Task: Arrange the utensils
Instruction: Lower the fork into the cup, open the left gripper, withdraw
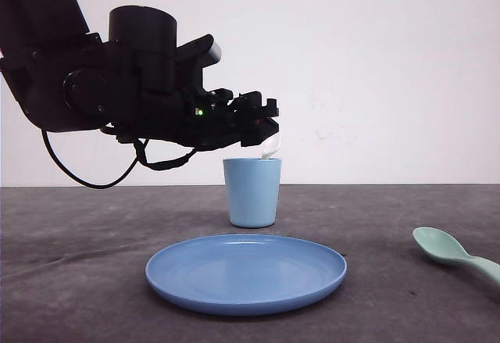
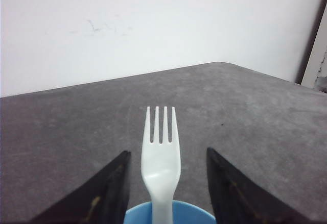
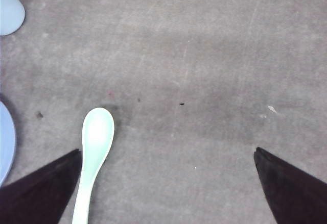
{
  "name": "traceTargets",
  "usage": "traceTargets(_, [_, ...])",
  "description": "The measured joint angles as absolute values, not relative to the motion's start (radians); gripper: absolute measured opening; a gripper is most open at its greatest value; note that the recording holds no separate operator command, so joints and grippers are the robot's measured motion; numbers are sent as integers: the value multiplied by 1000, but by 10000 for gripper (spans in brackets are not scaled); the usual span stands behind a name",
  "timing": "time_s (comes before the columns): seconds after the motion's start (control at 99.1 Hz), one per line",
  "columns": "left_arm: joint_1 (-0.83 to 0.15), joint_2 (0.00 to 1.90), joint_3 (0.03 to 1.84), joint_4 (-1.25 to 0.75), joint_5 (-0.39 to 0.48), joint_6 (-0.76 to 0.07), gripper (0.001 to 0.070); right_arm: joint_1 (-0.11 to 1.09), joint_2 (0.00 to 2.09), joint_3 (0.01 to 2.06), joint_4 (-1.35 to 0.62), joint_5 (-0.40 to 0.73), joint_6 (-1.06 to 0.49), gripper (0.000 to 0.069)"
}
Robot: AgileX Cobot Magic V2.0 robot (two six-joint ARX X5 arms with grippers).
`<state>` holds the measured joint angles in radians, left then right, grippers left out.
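The left gripper [image 1: 269,128] hangs just above the light blue cup [image 1: 251,192], its fingers parted — the white fork [image 2: 161,152] stands between them untouched, handle down in the cup. The right gripper [image 3: 166,183] hovers spread wide over the bench [image 1: 78,280] — the mint-green spoon [image 1: 449,251] lies there, right of the blue plate [image 1: 245,271].

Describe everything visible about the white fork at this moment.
The fork is small, white and looks like plastic, with four straight tines and a neck narrowing into a handle. In the left wrist view it stands between the fingers of the left pincer, tines away from the camera, its handle going down into the light blue cup. The pincer looks open; no finger visibly touches the fork. In the front view a white bit shows just above the cup's rim.
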<state>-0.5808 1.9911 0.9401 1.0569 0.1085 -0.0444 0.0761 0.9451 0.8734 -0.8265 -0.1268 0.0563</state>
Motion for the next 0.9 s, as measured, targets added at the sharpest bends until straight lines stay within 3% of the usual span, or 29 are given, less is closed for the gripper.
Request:
traceTargets(0.232, [-579, 1808, 941, 851, 109, -44, 277, 76, 945, 873, -827, -128, 57, 680])
traceTargets(0.474, [-533, 1548, 942, 478, 109, -44, 277, 76, 945, 873, -838, -140, 60, 680])
traceTargets(0.898, [-284, 1000, 942, -157, 98, -44, 276, 179, 945, 873, -849, -161, 126, 680])
